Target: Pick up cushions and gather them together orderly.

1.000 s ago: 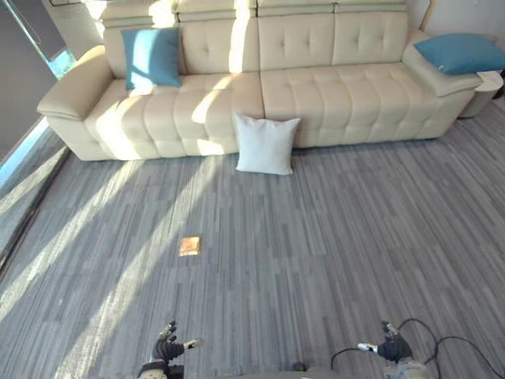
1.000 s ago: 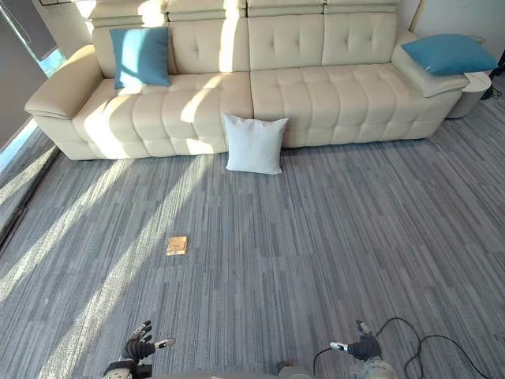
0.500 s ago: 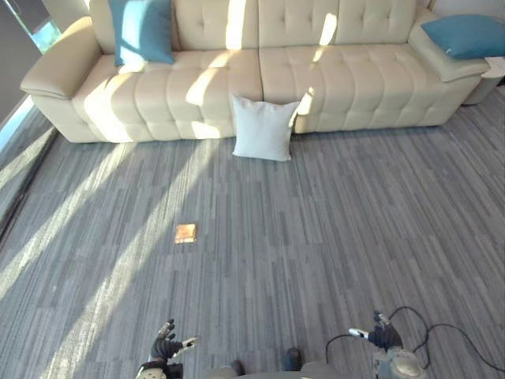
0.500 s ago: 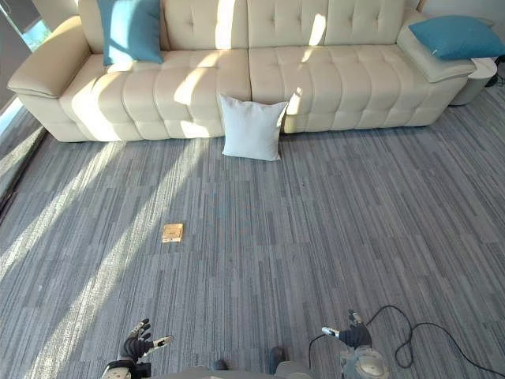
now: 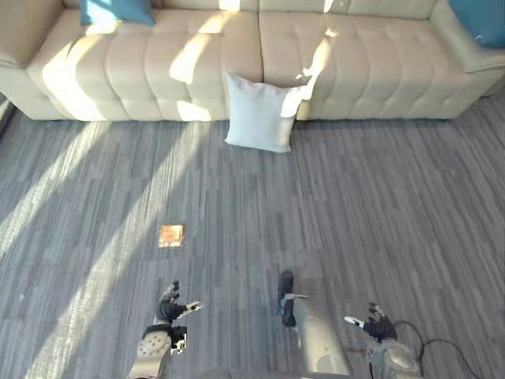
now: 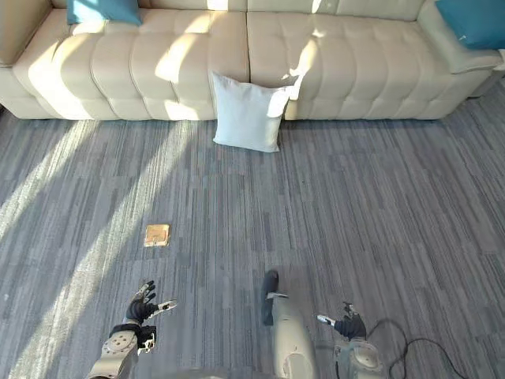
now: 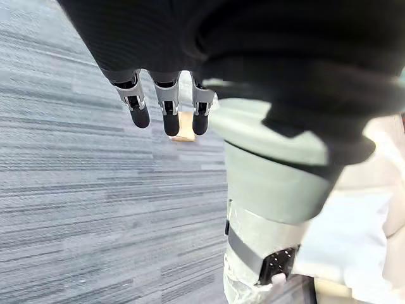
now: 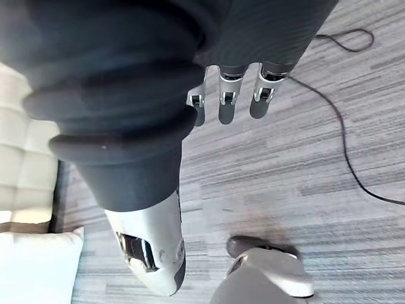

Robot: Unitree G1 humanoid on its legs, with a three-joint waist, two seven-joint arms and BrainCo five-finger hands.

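Note:
A white cushion (image 5: 259, 112) stands on the floor, leaning against the front of the cream sofa (image 5: 158, 67). A blue cushion (image 5: 110, 10) rests on the sofa's left seat, and another blue cushion (image 5: 483, 17) lies on the right armrest. My left hand (image 5: 169, 306) hangs low at the lower left, fingers straight and empty, far from every cushion. My right hand (image 5: 374, 324) hangs at the lower right, open and empty too. In the right wrist view the white cushion (image 8: 35, 266) shows past my right hand (image 8: 229, 95).
A small orange-brown square plate (image 5: 170, 235) lies flat in the grey striped carpet (image 5: 394, 205), ahead of my left hand. Open carpet stretches between me and the sofa.
The whole view has shifted: the sofa and white cushion sit nearer and higher in the picture, so the camera has moved forward. Both hands stay low and open.

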